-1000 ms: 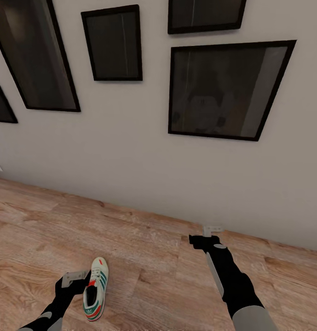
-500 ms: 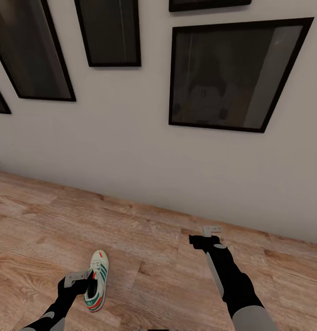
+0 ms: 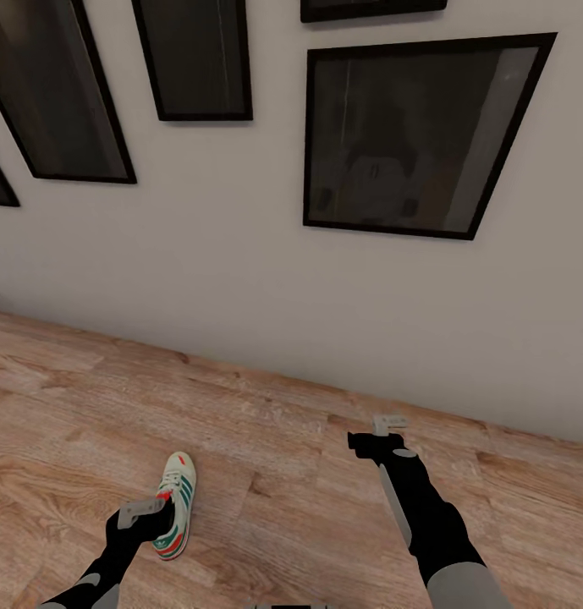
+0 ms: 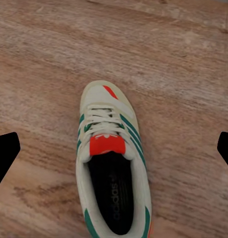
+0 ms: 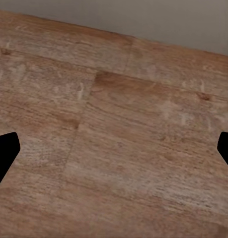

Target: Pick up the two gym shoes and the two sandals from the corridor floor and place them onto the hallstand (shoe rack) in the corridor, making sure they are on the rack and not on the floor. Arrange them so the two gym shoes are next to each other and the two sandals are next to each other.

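One cream-white gym shoe (image 3: 176, 499) with green stripes and a red tongue tab lies upright on the corridor floor (image 3: 274, 423), toe toward the wall. My left gripper (image 3: 150, 518) hangs over its heel end and is open. In the left wrist view the gym shoe (image 4: 111, 163) lies between the two black fingertips (image 4: 4, 153), which stand far apart and clear of its sides. My right gripper (image 3: 378, 431) is open above bare planks, close to the wall's foot, with nothing between its fingertips (image 5: 4, 154). The sandals and the hallstand are out of view.
A grey-white wall (image 3: 240, 279) rises just beyond the floor strip, hung with several dark framed pictures (image 3: 409, 135). Wood planks stretch to the left and right of both arms.
The whole head view has shifted, so the wall pictures sit higher in it. The left gripper now overlaps the shoe's heel instead of standing beside it. The right arm keeps its pose.
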You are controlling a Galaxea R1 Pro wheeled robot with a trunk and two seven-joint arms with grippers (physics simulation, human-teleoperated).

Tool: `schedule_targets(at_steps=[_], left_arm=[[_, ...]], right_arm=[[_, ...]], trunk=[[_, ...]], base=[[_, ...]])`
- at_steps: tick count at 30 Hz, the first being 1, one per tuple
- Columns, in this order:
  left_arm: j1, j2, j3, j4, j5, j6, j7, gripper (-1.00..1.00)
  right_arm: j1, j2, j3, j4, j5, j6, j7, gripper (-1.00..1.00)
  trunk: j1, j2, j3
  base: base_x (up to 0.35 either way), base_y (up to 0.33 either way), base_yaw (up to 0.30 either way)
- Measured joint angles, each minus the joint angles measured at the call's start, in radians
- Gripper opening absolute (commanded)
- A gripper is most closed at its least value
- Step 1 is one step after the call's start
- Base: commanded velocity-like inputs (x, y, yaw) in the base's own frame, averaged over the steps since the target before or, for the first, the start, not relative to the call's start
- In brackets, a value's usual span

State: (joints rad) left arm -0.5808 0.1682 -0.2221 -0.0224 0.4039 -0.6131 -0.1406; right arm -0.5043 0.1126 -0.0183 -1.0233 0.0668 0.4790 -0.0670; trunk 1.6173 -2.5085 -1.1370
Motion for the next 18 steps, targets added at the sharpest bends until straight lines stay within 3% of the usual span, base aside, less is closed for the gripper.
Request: schedule_targets(at_steps=[6,14,18], left_arm=[[0.0,0.0,0.0,0.0,0.001,0.0,0.0,1.0],[0.0,-0.001,-0.001,-0.002,0.001,-0.004,0.0,1.0],[0.0,-0.001,0.0,-0.021,0.001,-0.039,0.0,1.0]], right_arm=[[0.0,0.0,-0.002,0.0,0.0,0.0,0.0,1.0],[0.0,0.0,-0.003,0.0,0.0,0.0,0.0,1.0],[0.0,0.0,-0.002,0.0,0.0,0.0,0.0,1.0]], trunk=[[0.002,-0.001,-0.016],[0.005,-0.003,-0.057],[0.007,-0.004,-0.079]], base=[[-0.001,-0.001,0.0],[0.0,0.0,0.0],[0.0,0.0,0.0]])
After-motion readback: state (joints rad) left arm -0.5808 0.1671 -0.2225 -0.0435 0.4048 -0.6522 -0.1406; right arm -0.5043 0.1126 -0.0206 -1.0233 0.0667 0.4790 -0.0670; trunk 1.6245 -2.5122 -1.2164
